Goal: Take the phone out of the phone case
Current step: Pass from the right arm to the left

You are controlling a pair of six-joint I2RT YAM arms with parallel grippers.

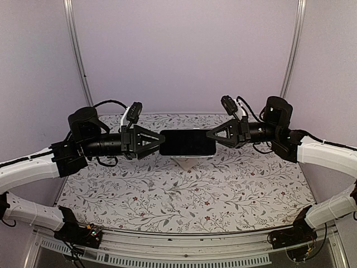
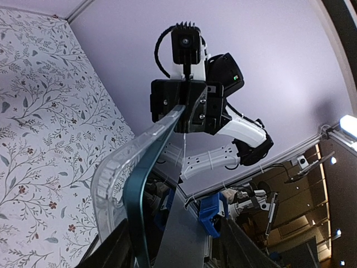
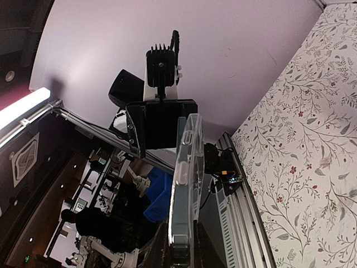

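Closing on phone (image 1: 187,143), left hand (image 1: 155,140), right hand (image 1: 215,135) on case (image 3: 184,184), above floral table (image 1: 167,195)

Black rectangular phone (image 1: 187,143) with teal side edge, dark face up, long axis 9-to-3 o'clock, raised off counter (image 1: 167,195). Clear plastic phone case (image 2: 109,178) partly peeled away at 9 o'clock end.

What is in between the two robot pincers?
The phone in its clear case spans the gap, left pincer at one end, right pincer at the other. The top view shows it.
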